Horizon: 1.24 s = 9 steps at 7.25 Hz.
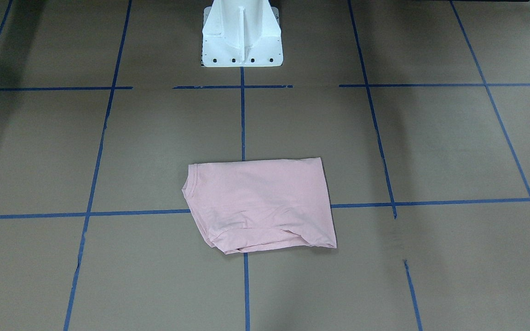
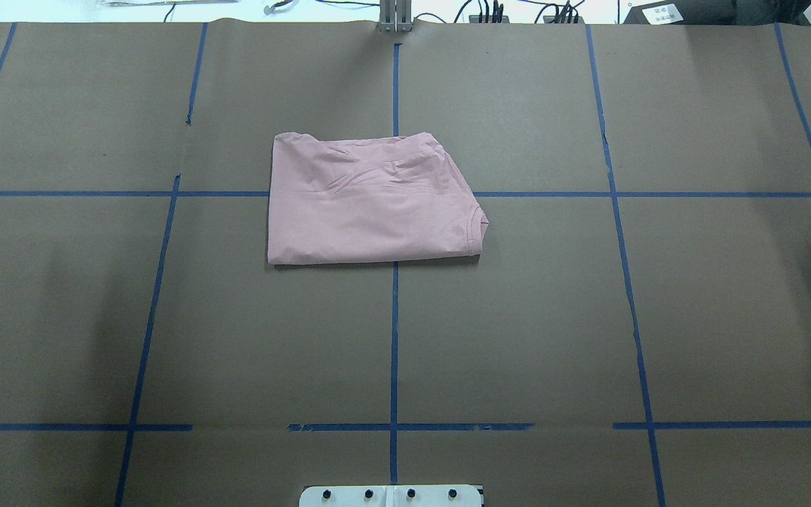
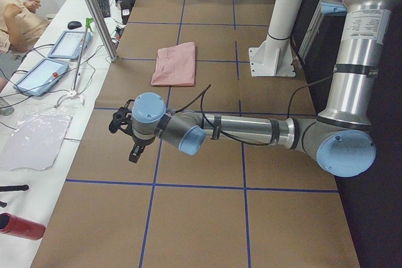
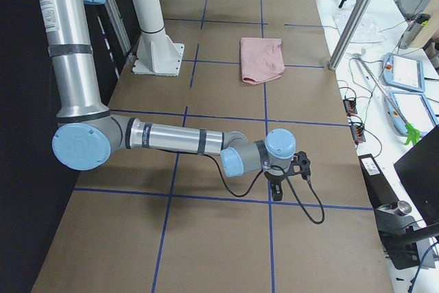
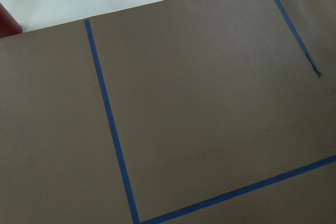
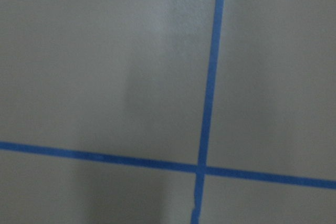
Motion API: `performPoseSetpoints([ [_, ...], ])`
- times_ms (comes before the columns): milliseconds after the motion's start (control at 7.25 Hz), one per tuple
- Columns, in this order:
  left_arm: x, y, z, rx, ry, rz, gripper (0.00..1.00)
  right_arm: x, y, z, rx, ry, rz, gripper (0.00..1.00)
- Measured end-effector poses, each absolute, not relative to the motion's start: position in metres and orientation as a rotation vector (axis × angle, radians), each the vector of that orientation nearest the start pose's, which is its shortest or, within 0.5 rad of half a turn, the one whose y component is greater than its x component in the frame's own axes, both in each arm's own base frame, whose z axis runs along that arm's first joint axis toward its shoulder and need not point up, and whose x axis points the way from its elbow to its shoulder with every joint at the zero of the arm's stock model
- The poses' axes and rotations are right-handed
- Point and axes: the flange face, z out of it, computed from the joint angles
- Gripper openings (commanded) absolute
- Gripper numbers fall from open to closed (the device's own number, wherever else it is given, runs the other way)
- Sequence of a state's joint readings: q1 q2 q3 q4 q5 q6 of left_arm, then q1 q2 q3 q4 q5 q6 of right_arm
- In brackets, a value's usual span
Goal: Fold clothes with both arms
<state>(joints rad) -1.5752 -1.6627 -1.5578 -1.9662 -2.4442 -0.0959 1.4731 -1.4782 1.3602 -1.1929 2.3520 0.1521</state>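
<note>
Pink shirt [image 2: 370,201] lies folded in my overhead; only side views catch left gripper [image 3: 127,135], right gripper [image 4: 288,175]; both spread open.

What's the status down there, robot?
Left gripper, right gripper: hovering far from shirt, both open. Shirt folded, lying flat. Nothing on it.
</note>
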Motion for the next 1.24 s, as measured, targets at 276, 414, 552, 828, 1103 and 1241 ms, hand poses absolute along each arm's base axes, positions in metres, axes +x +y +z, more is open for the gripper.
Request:
performPoseSetpoints([
  [276, -0.062, -0.499, 0.557, 0.351, 0.863, 0.122, 1.00, 0.024, -0.499, 0.687, 0.129, -0.791, -0.061, 1.00],
  [414, -0.062, -0.475, 0.559, 0.335, 0.856, 0.133, 1.00, 0.032, -0.489, 0.674, 0.112, -0.782, -0.072, 1.00],
  [552, -0.062, -0.461, 0.560, 0.320, 0.853, 0.135, 1.00, 0.045, -0.485, 0.653, 0.095, -0.764, -0.090, 1.00],
  [828, -0.062, -0.449, 0.567, 0.289, 0.853, 0.126, 1.00, 0.076, -0.466, 0.611, 0.078, -0.682, -0.164, 1.00],
  [1103, -0.060, -0.429, 0.589, 0.238, 0.861, 0.102, 1.00, 0.087, -0.445, 0.601, 0.036, -0.659, -0.220, 1.00],
  [1241, -0.060, -0.422, 0.592, 0.225, 0.856, 0.093, 1.00, 0.087, -0.441, 0.603, 0.021, -0.665, -0.220, 1.00],
])
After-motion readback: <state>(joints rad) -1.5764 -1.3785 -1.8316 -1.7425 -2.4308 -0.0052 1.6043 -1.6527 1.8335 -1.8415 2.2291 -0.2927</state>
